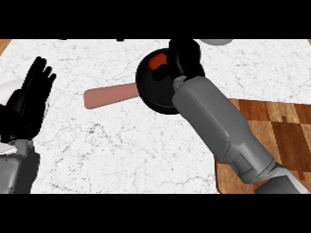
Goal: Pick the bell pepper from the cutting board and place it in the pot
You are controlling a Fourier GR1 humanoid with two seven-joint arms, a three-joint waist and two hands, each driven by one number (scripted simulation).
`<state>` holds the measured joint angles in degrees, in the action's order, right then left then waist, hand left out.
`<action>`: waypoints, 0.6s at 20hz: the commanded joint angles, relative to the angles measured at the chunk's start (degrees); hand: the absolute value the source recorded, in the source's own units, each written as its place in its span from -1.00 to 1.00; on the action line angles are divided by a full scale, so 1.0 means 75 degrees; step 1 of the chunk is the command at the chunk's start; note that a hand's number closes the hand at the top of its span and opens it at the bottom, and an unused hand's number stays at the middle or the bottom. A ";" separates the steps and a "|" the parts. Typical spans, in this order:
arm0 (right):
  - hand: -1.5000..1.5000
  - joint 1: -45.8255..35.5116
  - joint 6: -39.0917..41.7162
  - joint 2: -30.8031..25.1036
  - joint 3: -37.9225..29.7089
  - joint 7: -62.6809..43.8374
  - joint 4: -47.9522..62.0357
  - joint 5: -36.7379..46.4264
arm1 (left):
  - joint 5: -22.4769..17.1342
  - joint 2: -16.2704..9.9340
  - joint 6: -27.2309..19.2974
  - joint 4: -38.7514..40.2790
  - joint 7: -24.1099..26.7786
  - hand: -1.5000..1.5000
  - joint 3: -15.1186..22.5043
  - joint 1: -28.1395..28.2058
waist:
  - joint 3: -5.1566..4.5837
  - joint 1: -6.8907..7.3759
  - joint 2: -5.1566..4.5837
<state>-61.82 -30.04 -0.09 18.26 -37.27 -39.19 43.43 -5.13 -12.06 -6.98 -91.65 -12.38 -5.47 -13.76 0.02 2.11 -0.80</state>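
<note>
Now the right hand (185, 57) is over the round black pot (159, 88) with the pinkish-brown handle, near the far side of the white marbled counter (118, 150). A small red bell pepper (159, 61) shows at the pot's far rim, right beside the black fingers (whether they are curled round it or just beside it, I cannot tell). The grey forearm runs back across the patchwork wooden cutting board (286, 132) at the counter's right edge. Over at the left edge, the left hand (29, 98) rests open, fingers straight and pointing up, well apart from the pot.
</note>
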 commanded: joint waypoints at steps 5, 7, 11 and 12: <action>-1.00 0.0447 -0.0675 0.0011 -0.1170 0.2880 -0.0193 -0.2370 | 0.0277 0.0223 -0.0200 -0.0104 -0.0138 0.00 0.0303 -0.0088 | 0.0018 0.0107 -0.0047; -1.00 0.0467 -0.1192 0.0011 -0.0999 0.2911 -0.0556 -0.3044 | 0.0133 -0.0017 -0.0030 0.0115 -0.0021 0.00 0.0026 -0.0283 | 0.0011 0.0166 -0.0023; -1.00 0.0680 -0.1178 0.0012 -0.1613 0.3900 -0.0674 -0.3767 | 0.0276 0.0264 -0.0296 -0.0152 -0.0215 0.00 0.0210 -0.0045 | 0.0005 -0.0089 0.0059; -1.00 0.0820 -0.0628 -0.0102 -0.2111 0.4398 -0.0678 -0.4048 | 0.0148 0.0057 -0.0198 -0.0303 -0.0431 0.00 0.0037 -0.0074 | 0.0008 -0.0128 0.0058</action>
<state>-57.45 -36.71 -0.18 7.56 -11.30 -42.70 19.03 -3.88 -11.16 -8.06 -92.74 -13.72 -4.54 -14.24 0.08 2.23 -0.67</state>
